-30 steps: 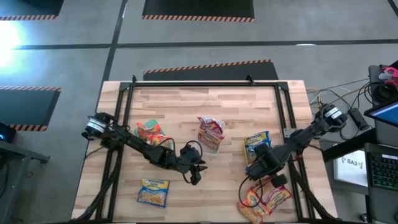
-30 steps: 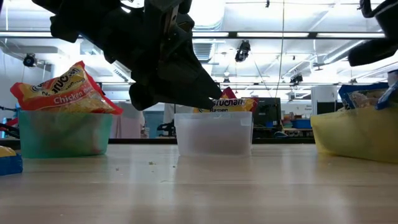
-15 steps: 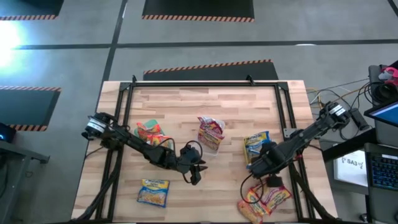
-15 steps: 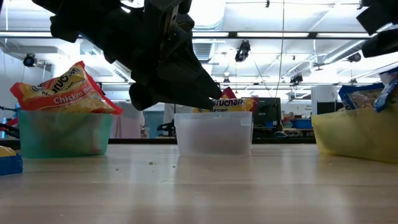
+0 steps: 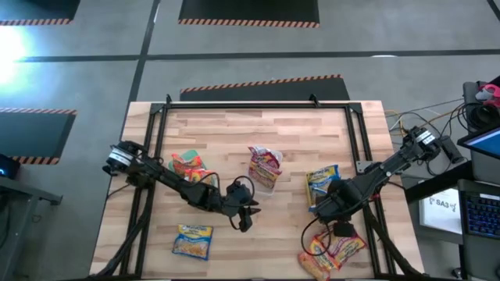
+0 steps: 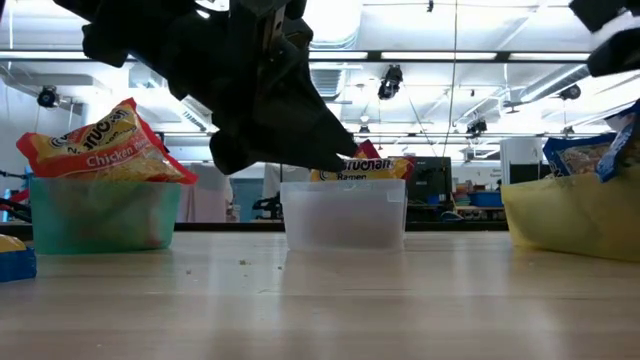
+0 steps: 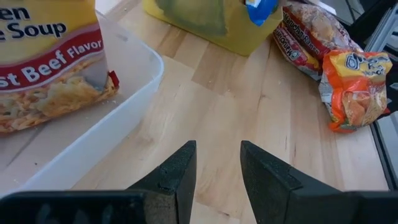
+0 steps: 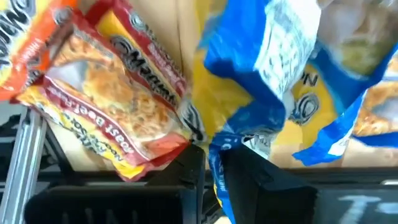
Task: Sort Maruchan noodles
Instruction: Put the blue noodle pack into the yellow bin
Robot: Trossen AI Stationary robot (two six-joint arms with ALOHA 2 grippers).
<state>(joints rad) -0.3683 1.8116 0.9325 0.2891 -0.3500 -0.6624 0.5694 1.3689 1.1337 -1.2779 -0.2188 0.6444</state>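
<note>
Maruchan noodle packets stand in three bins: orange ones in the green bin (image 5: 187, 165), two red ones in the clear bin (image 5: 264, 168), blue ones in the yellow bin (image 5: 322, 181). A blue packet (image 5: 193, 240) lies flat on the table at the near left. Red and orange packets (image 5: 332, 250) lie at the near right. My left gripper (image 7: 214, 155) hangs open over bare wood near the clear bin (image 7: 93, 137). My right gripper (image 8: 214, 158) points down by the yellow bin's near side, shut on a blue packet (image 8: 273, 74). My right gripper pinches a blue packet's crinkled edge (image 8: 217, 171) between its two fingers, coming from above and pointing down. The packet hangs below the fingers by the yellow bin. I cannot tell whether its lower end rests on anything.
A black frame (image 5: 258, 105) runs round the far edge and both sides of the wooden table. Cables and a laptop sit beyond the right edge (image 5: 476, 140). Bare wood lies between the clear bin and the table's near edge.
My right gripper has risen a little and rolled about the line it points along, staying by the yellow bin. In the low view it has moved up toward the picture's top right corner. My left arm has kept still.
</note>
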